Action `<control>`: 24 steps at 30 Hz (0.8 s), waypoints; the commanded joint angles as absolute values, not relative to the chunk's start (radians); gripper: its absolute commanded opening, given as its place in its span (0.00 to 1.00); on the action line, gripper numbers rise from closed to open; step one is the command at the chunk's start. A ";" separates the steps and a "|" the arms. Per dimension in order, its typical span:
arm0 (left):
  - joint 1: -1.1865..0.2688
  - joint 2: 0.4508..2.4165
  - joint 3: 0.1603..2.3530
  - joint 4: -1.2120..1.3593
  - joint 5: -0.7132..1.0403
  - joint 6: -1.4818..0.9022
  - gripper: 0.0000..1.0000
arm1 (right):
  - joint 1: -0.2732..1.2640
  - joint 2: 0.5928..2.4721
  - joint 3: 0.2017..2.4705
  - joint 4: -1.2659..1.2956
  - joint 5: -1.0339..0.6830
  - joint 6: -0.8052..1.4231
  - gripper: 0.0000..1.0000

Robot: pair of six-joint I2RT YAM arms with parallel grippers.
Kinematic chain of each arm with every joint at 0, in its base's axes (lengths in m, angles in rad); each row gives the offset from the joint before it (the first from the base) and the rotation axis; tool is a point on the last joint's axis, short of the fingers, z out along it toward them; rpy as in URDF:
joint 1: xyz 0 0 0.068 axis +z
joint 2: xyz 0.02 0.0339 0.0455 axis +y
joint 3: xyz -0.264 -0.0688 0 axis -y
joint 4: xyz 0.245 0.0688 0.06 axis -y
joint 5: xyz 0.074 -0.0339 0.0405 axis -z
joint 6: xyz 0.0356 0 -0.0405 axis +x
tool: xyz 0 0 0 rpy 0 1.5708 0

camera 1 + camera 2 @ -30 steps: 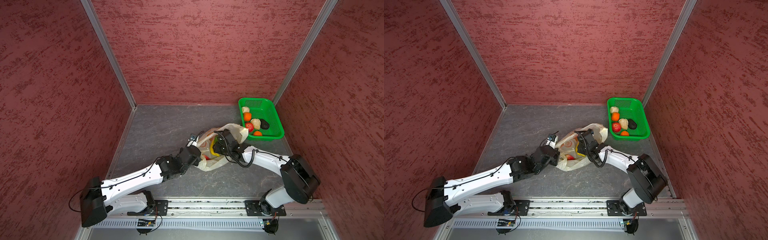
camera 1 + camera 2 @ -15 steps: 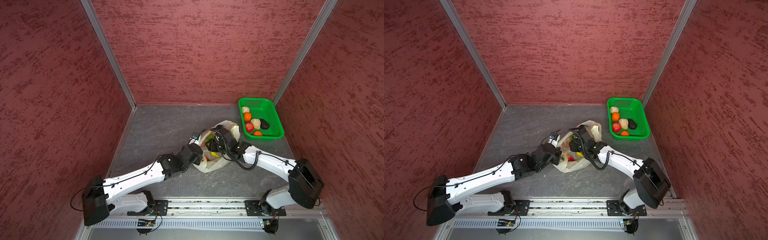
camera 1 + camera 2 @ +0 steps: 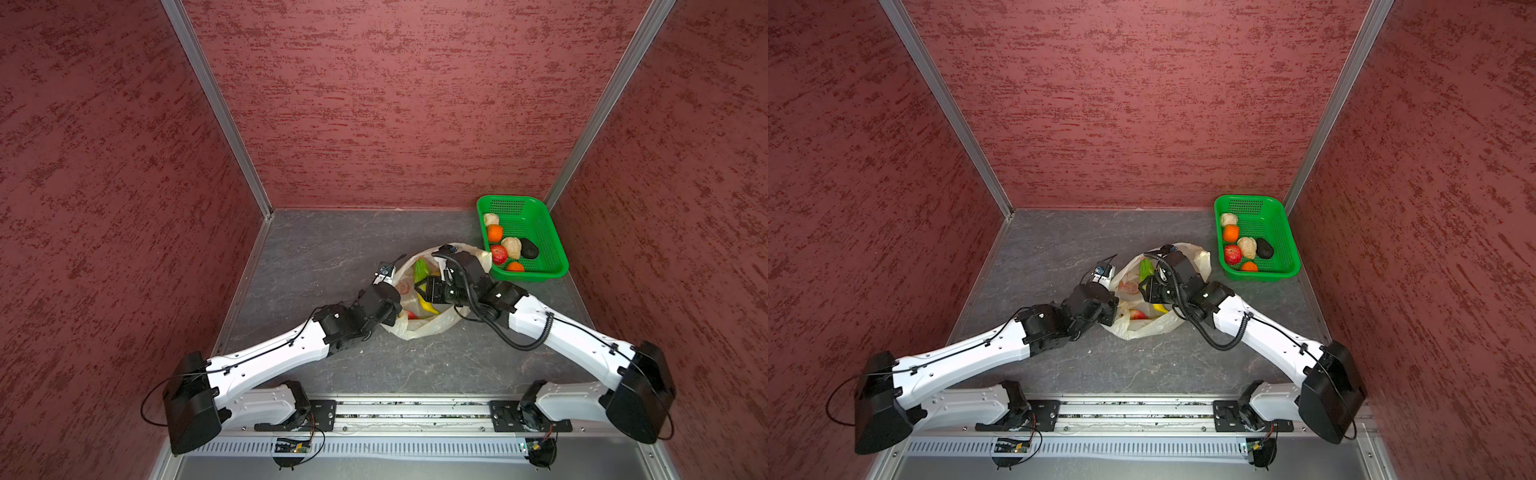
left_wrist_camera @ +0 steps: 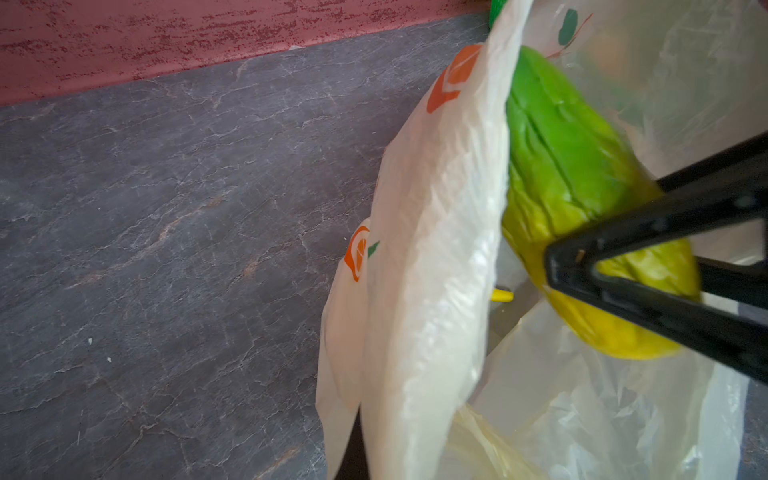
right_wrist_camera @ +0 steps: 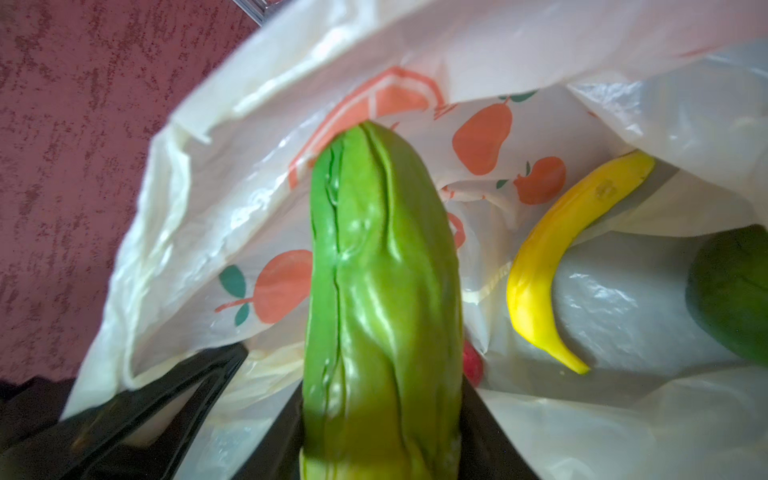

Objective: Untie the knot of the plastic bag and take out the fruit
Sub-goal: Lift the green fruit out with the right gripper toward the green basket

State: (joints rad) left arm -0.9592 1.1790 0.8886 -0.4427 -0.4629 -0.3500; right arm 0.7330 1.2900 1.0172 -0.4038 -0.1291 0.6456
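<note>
Right fingers (image 4: 648,299) are clamped around the yellow end of the papaya (image 5: 382,291), which juts out ahead of them inside the open plastic bag (image 3: 428,328). It looks glossy and creased, likely light, soft and slippery, so a hold across its belly seems safest. Left fingers are hidden under their wrist but read as closed, pinching the bag's thin rim. Beyond the right fingers lies a banana (image 5: 557,257). A red piece (image 5: 473,365) is mostly buried, and no knot can be made out.
</note>
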 commanded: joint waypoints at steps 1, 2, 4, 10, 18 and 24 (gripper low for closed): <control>-0.946 1.192 0.922 -0.446 -0.476 -0.333 0.00 | 0.740 1.234 1.077 -0.487 -0.164 0.641 0.32; -0.943 1.193 0.925 -0.446 -0.476 -0.330 0.00 | 0.741 1.226 1.087 -0.505 -0.168 0.642 0.32; -0.938 1.198 0.931 -0.448 -0.476 -0.324 0.00 | 0.741 1.209 1.111 -0.543 -0.173 0.640 0.32; -0.934 1.203 0.939 -0.453 -0.476 -0.314 0.00 | 0.731 1.173 1.211 -0.621 -0.149 0.636 0.32; -0.934 1.152 0.901 -0.466 -0.441 -0.298 0.00 | 0.548 1.229 1.439 -0.679 -0.210 0.585 0.32; -0.921 1.084 0.861 -0.491 -0.341 -0.265 0.00 | 0.325 1.305 1.565 -0.682 -0.266 0.557 0.32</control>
State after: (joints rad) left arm -0.9306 1.1198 0.8806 -0.4644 -0.4049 -0.2939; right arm 0.3939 1.2816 1.5314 -0.6567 -0.2253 0.5854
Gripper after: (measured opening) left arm 0.043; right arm 0.465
